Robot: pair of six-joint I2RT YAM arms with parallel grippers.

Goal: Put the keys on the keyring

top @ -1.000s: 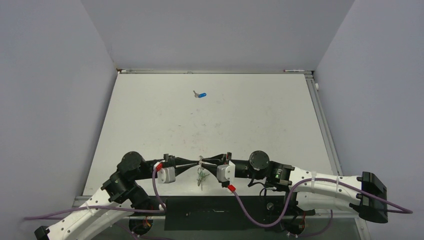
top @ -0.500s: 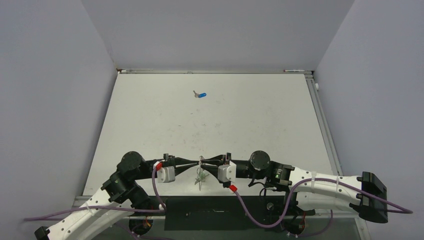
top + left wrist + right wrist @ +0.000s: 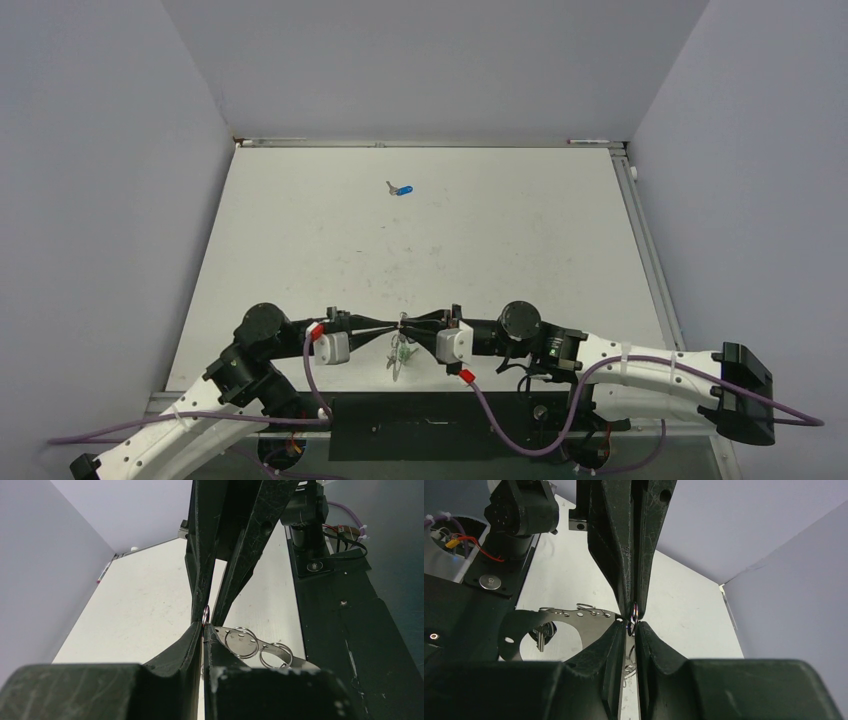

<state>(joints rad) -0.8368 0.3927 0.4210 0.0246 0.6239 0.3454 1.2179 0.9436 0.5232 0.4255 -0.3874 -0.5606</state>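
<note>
The left gripper [image 3: 391,327] and right gripper [image 3: 411,325] meet tip to tip above the near edge of the counter [image 3: 500,240], both clamped on the keyring [image 3: 399,350] (it dangles between them). We see the blue key [image 3: 402,189] lying well apart, toward the far side.

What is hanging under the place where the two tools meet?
A keyring hangs there, held by the left tool and right tool: a flat metal strip, small rings and a key. The pinched part is hidden between the tool tips.
</note>
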